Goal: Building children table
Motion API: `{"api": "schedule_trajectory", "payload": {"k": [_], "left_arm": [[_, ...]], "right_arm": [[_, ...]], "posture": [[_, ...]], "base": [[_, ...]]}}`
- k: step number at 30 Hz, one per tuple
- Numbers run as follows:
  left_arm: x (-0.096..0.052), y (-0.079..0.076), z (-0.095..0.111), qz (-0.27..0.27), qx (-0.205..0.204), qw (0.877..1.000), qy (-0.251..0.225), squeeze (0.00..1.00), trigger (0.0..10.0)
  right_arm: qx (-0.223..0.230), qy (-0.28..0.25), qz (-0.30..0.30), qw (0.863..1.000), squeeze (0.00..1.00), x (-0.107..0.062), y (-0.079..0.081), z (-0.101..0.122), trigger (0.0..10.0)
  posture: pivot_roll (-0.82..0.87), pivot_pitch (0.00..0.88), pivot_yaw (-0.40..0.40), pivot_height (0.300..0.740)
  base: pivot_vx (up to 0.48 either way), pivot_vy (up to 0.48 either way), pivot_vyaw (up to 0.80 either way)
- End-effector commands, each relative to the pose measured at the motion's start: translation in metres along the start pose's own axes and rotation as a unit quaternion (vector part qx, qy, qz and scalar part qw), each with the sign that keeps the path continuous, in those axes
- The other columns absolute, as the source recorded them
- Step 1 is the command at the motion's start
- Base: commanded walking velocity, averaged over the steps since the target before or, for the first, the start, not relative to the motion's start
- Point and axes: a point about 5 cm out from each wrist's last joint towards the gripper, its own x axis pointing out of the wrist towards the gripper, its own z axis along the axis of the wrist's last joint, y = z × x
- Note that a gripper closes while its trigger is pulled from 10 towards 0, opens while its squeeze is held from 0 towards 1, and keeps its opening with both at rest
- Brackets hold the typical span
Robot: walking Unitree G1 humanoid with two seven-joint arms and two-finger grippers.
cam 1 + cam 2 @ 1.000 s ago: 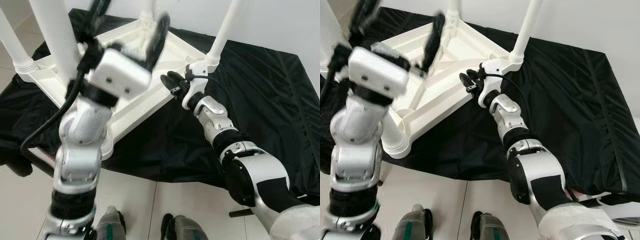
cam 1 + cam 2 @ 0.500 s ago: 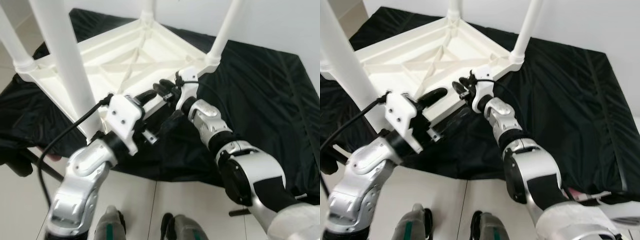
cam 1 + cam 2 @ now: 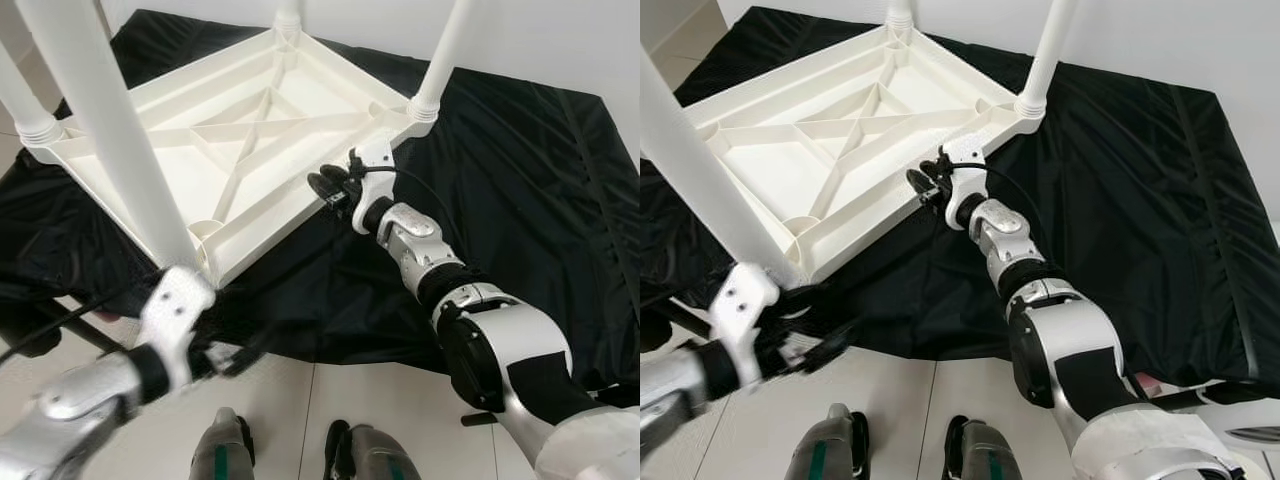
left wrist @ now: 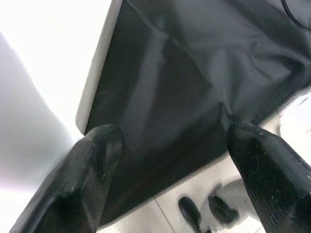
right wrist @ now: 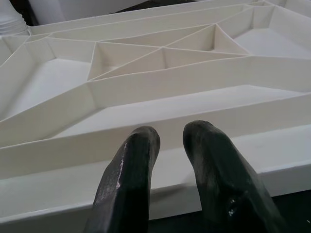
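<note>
A white plastic children's table (image 3: 262, 128) lies upside down on a black cloth (image 3: 520, 180), its ribbed underside facing up. White legs stand up from its corners: one close at the near corner (image 3: 105, 130), one at the right corner (image 3: 445, 55). My right gripper (image 3: 326, 187) rests at the table's near right rim (image 5: 204, 160), fingers together with nothing between them. Low at the front left, blurred, my left gripper (image 3: 235, 352) hangs over the cloth's edge. Its fingers (image 4: 95, 160) stand wide apart and hold nothing.
The cloth spreads far to the right of the table. Pale floor tiles (image 3: 390, 410) run along its front edge, where my feet (image 3: 225, 455) stand. A dark cable (image 3: 70, 325) lies at the front left. A white wall (image 3: 1200, 40) closes the back.
My left arm has swung down from in front of the table to the cloth's front edge, fingers open. The right gripper has stayed at the rim. The view has shifted slightly.
</note>
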Motion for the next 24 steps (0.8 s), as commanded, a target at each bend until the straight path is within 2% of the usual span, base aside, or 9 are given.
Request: {"api": "schedule_trajectory", "payload": {"k": [1,2,4,8,11,13,15,18,24], "left_arm": [[-0.012,-0.014,-0.006,-0.19,0.023,0.981,0.041,0.0,10.0],[-0.012,-0.014,-0.006,-0.19,0.023,0.981,0.041,0.0,10.0],[-0.03,-0.004,-0.015,-0.2,0.055,0.972,0.108,0.0,10.0],[-0.036,-0.002,-0.016,-0.202,0.059,0.969,0.126,0.0,10.0],[-0.066,0.02,-0.021,-0.195,0.075,0.952,0.225,0.0,10.0],[-0.07,0.022,-0.02,-0.195,0.08,0.948,0.237,0.0,10.0],[-0.078,0.027,-0.023,-0.196,0.095,0.938,0.269,0.0,10.0],[-0.08,0.028,-0.024,-0.197,0.097,0.935,0.279,0.0,10.0],[-0.086,0.045,-0.023,-0.168,0.145,0.923,0.314,0.0,10.0]], "right_arm": [[0.004,0.014,-0.006,1.0,0.0,-0.004,-0.002,-0.008,10.0],[0.004,0.014,-0.006,1.0,0.0,-0.004,-0.002,-0.008,10.0],[0.005,0.016,-0.007,1.0,0.0,-0.004,-0.002,-0.009,10.0],[0.005,0.017,-0.007,1.0,0.0,-0.004,-0.001,-0.009,10.0],[0.004,0.021,-0.003,1.0,0.0,-0.003,0.001,-0.01,10.0],[0.004,0.021,-0.002,1.0,0.0,-0.002,0.002,-0.01,10.0],[0.004,0.02,0.001,1.0,0.0,-0.001,0.004,-0.009,10.0],[0.004,0.019,0.002,1.0,0.0,0.0,0.005,-0.008,10.0],[0.006,0.016,0.004,1.0,0.0,0.002,0.007,-0.008,10.0]], "posture": [[0.26,0.156,-0.054,0.74],[0.26,0.156,-0.054,0.74],[0.28,0.149,-0.055,0.74],[0.29,0.143,-0.057,0.74],[0.31,0.131,-0.062,0.74],[0.31,0.131,-0.062,0.74],[0.33,0.123,-0.065,0.74],[0.33,0.121,-0.065,0.74],[0.33,0.115,-0.07,0.74]], "base": [[0.0,0.0,0.0],[0.0,0.0,0.0],[0.0,0.0,0.0],[0.0,0.0,0.0],[0.0,0.0,0.0],[0.0,0.0,0.0],[0.0,0.0,0.0],[0.0,0.0,0.0],[0.0,0.0,0.0]]}}
